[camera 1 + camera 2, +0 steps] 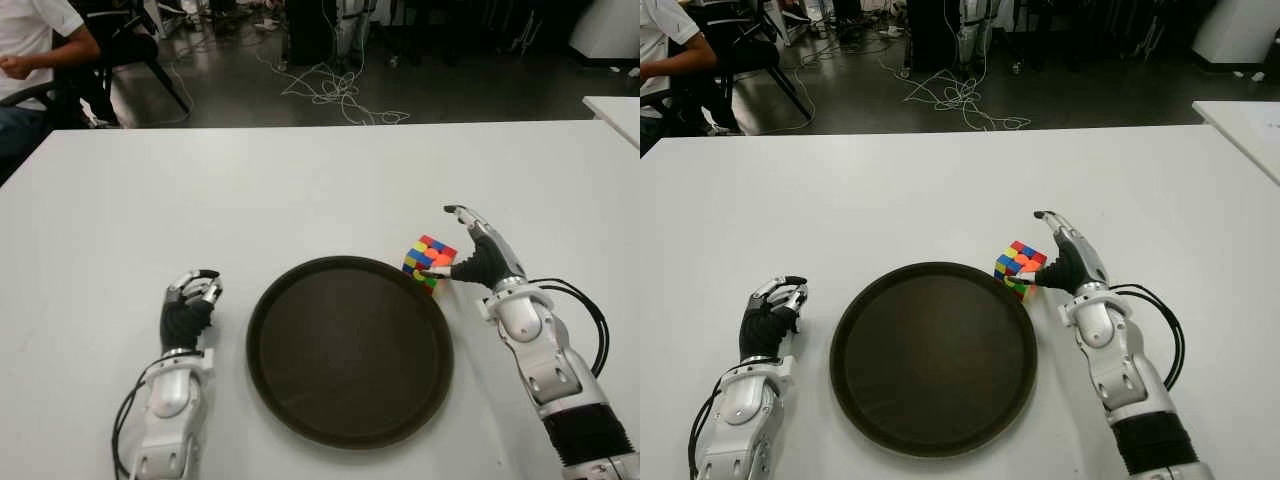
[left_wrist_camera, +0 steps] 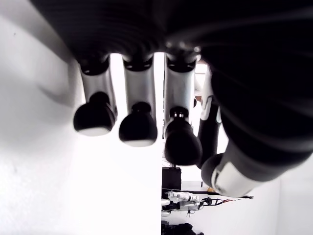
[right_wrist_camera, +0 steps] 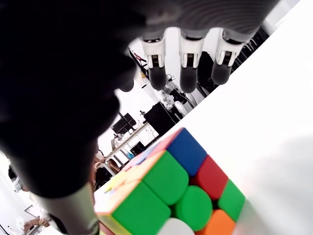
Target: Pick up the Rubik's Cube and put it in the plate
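While the left hand (image 1: 190,300) shows idle to the left of the plate (image 1: 300,400), fingers curled and holding nothing, the right hand (image 1: 478,255) is at the Rubik's Cube (image 1: 428,262). That cube sits on the white bench (image 1: 300,190) against the plate's far right rim, outside the plate. Its thumb touches the cube's near side, while the other fingers (image 3: 188,73) stretch straight out past it, not closed around the cube.
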`<move>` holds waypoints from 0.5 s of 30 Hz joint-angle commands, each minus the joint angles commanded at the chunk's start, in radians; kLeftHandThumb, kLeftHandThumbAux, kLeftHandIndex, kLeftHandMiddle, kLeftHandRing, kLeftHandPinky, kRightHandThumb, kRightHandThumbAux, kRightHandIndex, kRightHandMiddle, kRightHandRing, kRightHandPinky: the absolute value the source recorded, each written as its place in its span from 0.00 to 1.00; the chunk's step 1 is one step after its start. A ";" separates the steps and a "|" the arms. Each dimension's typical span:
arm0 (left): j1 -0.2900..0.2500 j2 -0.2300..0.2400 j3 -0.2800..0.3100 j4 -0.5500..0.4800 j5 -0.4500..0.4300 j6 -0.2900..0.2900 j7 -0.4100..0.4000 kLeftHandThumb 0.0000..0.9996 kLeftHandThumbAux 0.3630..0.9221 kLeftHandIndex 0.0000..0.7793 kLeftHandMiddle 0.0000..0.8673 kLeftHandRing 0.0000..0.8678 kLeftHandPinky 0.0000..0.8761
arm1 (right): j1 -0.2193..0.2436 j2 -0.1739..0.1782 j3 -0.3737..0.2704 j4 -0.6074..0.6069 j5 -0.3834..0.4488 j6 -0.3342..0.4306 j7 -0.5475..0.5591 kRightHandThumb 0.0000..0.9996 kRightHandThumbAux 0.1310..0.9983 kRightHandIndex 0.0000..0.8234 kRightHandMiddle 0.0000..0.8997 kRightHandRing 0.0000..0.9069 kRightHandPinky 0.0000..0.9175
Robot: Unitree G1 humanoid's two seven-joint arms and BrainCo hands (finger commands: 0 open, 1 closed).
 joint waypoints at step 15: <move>0.001 -0.009 0.005 -0.018 -0.006 0.021 0.009 0.71 0.61 0.57 0.95 0.96 0.95 | -0.003 0.002 0.009 -0.004 -0.004 0.012 0.000 0.00 0.86 0.11 0.11 0.11 0.12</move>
